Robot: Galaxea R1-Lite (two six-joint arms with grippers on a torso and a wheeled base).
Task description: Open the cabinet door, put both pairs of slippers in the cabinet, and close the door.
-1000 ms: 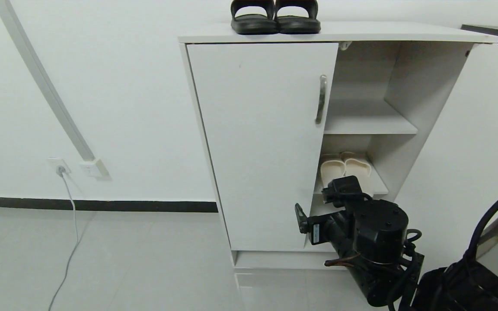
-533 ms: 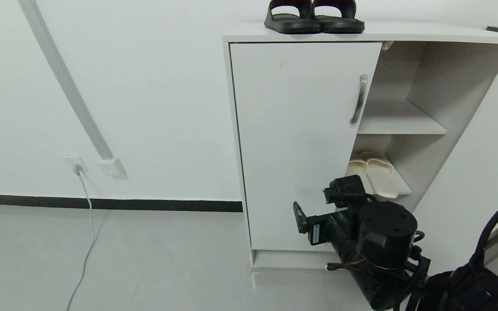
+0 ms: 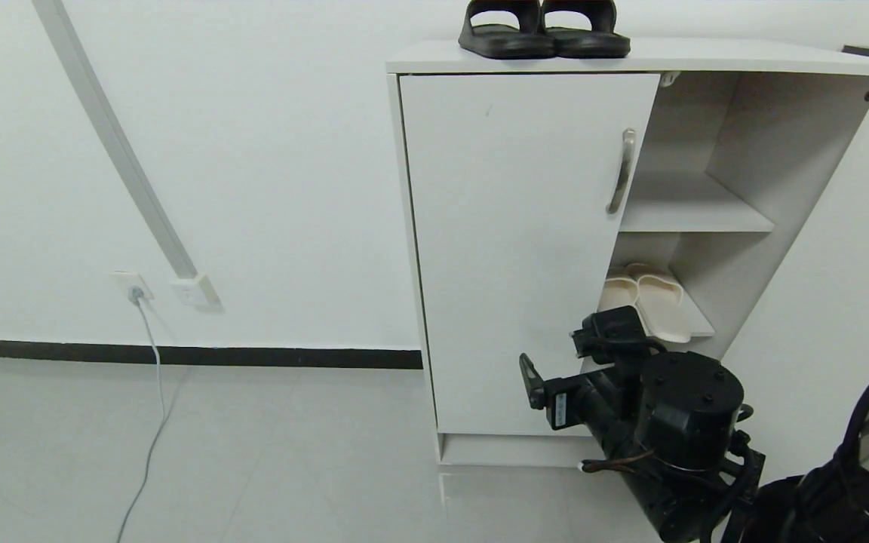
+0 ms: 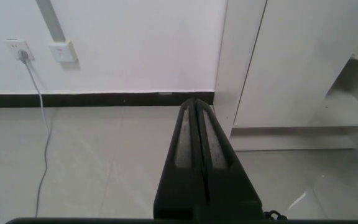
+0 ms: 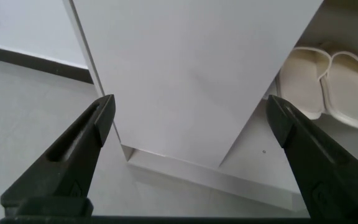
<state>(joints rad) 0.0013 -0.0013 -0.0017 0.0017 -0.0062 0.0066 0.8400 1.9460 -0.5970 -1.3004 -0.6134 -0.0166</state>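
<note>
- Grey tile floor (image 3: 268,460), white wall (image 3: 291,151), one black baseboard (image 3: 178,355) where they meet. Anything else back there?
- Two wall plates, low and near each other. Socket plate (image 3: 130,285) has one grey cable (image 3: 149,392) plugged in, trailing down onto the floor. Plain plate (image 3: 194,290) sits at the foot of one slanted conduit strip (image 3: 114,143).
- Cabinet?
- One white cabinet (image 3: 706,56), standing against the wall. Two doors: left door (image 3: 517,249) shut, with one metal handle (image 3: 621,172) on its inner edge. Right door (image 3: 834,249) is swung wide open.
- Slipper count?
- Two pairs, four slippers. Black slippers (image 3: 544,34) are side by side on the cabinet top, outside. Cream slippers (image 3: 649,302) are inside the open half, side by side and touching, on the lower of the two shelves I can see from here.
- Grippers?
- Right gripper (image 5: 190,102): fingers spread wide, nothing between them. It's low, just in front of the shut door's bottom corner, with the cream pair near it, deeper in.
- Left?
- Left gripper (image 4: 196,109): fingers pressed flat together, holding nothing. It's above the floor, aimed toward the cabinet's base and well apart from it.
</note>
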